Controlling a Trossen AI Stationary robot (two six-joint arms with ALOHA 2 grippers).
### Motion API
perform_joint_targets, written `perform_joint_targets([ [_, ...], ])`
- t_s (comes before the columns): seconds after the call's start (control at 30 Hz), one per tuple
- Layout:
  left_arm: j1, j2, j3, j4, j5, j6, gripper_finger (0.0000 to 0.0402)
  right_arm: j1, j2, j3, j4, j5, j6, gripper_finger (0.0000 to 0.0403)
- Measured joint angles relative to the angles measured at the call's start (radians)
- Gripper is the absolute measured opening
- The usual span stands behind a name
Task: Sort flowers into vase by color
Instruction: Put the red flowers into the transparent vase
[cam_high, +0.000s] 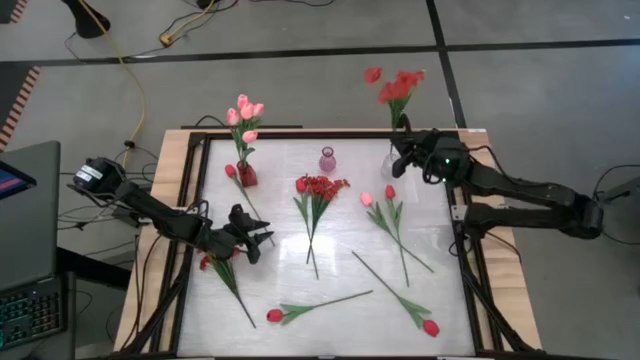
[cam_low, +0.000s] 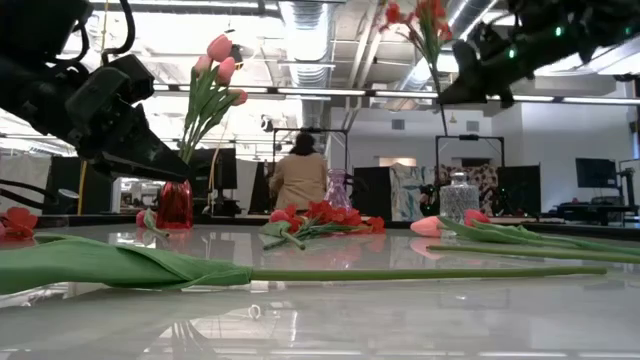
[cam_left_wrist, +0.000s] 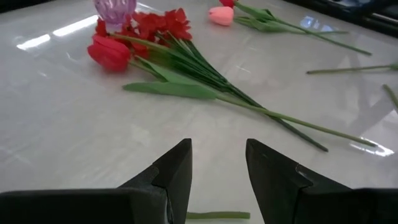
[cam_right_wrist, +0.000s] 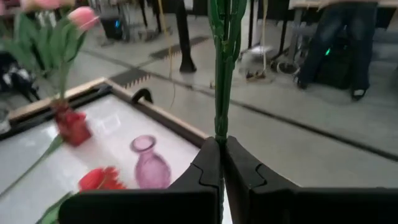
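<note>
Red blooms aloft at the far right corner: high view shows the right hand (cam_high: 403, 143) clamped on a bunch of red flowers (cam_high: 397, 88), stems upright, directly over the clear vase (cam_high: 392, 163). Pink tulips (cam_high: 244, 117) already standing in the red vase (cam_high: 246, 175) at far left; purple vase (cam_high: 327, 159) between, nothing in it. Left hand (cam_high: 258, 237) near the left edge of the white surface (cam_high: 330, 225), fingers parted, nothing held. Red spray bundle (cam_high: 318, 193) lying mid-surface, stems running toward the near edge; closer to the left hand than to the right.

Low view: right hand (cam_low: 462, 88) high above the clear vase (cam_low: 459, 197); bunch vertical, so a straight descent looks like the remaining move.

Left wrist view: fingers (cam_left_wrist: 175, 167) moderately open, pointed toward the red spray bundle (cam_left_wrist: 149, 32), which lies ahead with its long axis slanting across the approach line.

Right wrist view: fingers (cam_right_wrist: 205, 165) pinched tight on the green stems (cam_right_wrist: 222, 56), stems upright across the hand's forward axis.
</note>
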Motion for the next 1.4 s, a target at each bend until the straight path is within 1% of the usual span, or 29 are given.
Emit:
perform_joint_targets([
  [0.13, 0.0, 0.0, 0.0, 0.0, 0.002, -0.002, 0.0139, -0.03, 0.0, -0.107, 0.184, -0.002, -0.03, 0.003],
  [0.27, 0.0, 0.0, 0.0, 0.0, -0.009, -0.007, 0.0139, -0.034, -0.001, -0.184, 0.294, 0.005, -0.03, 0.0029],
  [0.4, 0.0, 0.0, 0.0, 0.0, -0.03, -0.011, 0.0139, -0.033, -0.002, -0.23, 0.294, 0.05, -0.013, 0.0029],
  [0.5, 0.0, 0.0, 0.0, 0.0, -0.031, -0.011, 0.0139, -0.033, -0.002, -0.247, 0.305, 0.059, -0.009, 0.0029],
  [0.63, 0.0, 0.0, 0.0, 0.0, -0.032, -0.006, 0.0139, -0.033, -0.001, -0.277, 0.314, 0.124, -0.029, 0.0029],
  [0.83, 0.0, 0.0, 0.0, 0.001, -0.032, 0.006, 0.0139, -0.033, -0.002, -0.294, 0.341, 0.129, -0.029, 0.0029],
  [0.9, 0.005, 0.0, 0.0, 0.033, -0.003, 0.057, 0.0139, -0.033, -0.002, -0.294, 0.357, 0.13, -0.033, 0.0029],
  [1.0, 0.038, 0.0, 0.002, 0.127, 0.062, 0.149, 0.0139, -0.033, -0.002, -0.294, 0.372, 0.131, -0.037, 0.0029],
  [1.1, 0.083, 0.0, 0.038, 0.17, 0.082, 0.237, 0.0138, -0.033, 0.0, -0.294, 0.375, 0.131, -0.036, 0.0029],
  [1.23, 0.144, 0.0, 0.096, 0.171, 0.135, 0.349, 0.0139, -0.033, 0.027, -0.294, 0.378, 0.131, -0.029, 0.0029],
  [1.4, 0.197, 0.0, 0.156, 0.173, 0.209, 0.445, 0.0139, -0.033, 0.081, -0.294, 0.404, 0.133, -0.03, 0.0029],
])
